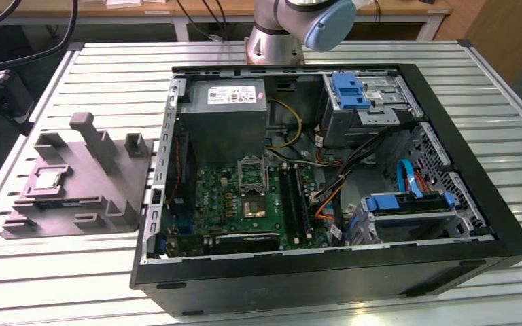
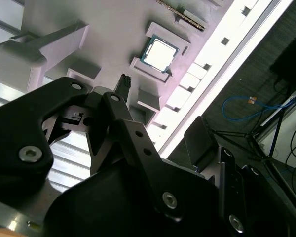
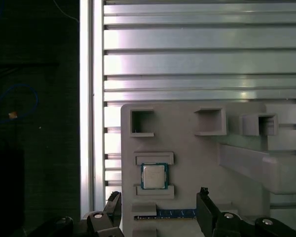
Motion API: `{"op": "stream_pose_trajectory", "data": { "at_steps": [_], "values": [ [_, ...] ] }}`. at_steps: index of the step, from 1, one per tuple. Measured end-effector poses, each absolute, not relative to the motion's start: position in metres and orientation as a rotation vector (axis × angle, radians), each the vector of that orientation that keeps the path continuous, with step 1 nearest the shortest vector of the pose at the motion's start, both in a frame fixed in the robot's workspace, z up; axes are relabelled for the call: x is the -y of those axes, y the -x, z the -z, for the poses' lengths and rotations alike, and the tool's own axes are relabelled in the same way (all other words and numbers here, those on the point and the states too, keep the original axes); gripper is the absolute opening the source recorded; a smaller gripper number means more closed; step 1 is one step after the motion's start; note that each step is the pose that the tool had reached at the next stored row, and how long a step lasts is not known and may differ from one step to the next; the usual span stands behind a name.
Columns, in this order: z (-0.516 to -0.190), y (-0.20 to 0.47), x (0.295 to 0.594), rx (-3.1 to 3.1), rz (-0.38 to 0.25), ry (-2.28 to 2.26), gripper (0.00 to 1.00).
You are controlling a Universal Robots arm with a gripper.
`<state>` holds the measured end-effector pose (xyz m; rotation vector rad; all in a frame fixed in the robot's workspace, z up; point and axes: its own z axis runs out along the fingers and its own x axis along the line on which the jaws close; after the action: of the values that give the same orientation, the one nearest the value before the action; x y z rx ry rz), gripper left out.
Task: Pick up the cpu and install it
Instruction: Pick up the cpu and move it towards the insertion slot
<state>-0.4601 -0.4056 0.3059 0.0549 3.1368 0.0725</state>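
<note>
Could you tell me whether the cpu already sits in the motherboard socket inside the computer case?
No, in the exterior view the cpu lies on the grey fixture on the table, outside the computer case.

No print is legible, even on the power supply label [image 1: 228, 95].

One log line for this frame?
claw: open, empty, over fixture | cpu: in fixture pocket, untouched | install: not done

silver-grey arm [image 1: 274, 34], pale-blue joint cap [image 1: 326, 24] — black fingers [image 3: 204, 210] with bright screws [image 2: 28, 154]
</note>
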Motion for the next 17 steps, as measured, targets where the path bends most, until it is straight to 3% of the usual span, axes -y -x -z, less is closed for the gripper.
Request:
{"op": "stream_pose_trajectory", "data": {
  "at_steps": [17],
  "values": [
    [-0.289,0.460,0.408,-3.141,-0.072,-0.055,0.71]
  ]
}}
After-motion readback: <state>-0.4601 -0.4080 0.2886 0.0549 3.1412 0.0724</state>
